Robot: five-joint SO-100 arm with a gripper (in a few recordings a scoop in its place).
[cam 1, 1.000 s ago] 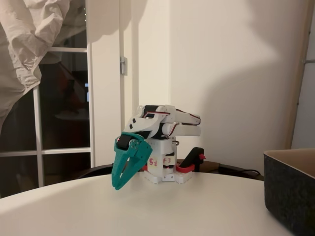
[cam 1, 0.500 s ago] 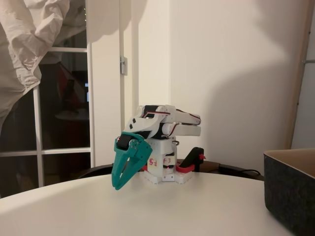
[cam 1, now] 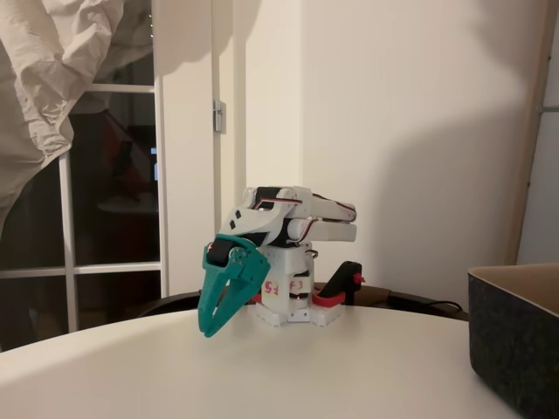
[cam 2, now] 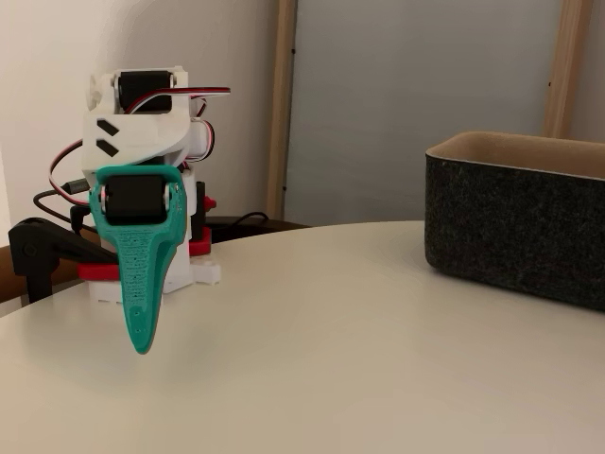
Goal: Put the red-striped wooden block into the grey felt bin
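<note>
Teal 2-finger plastic gripper (cam 1: 210, 325) is staying folded at rest, fingers pressed together, empty; dark grey felt bin (cam 2: 515, 219) is standing well apart, so nothing has advanced.

i only get part of the bin (cam 1: 515, 336): both fixed views crop it at the right edge, and its walls hide whatever lies inside. from the side, the gripper (cam 2: 142, 342) reads as one blade, so i can't judge its jaws.
</note>
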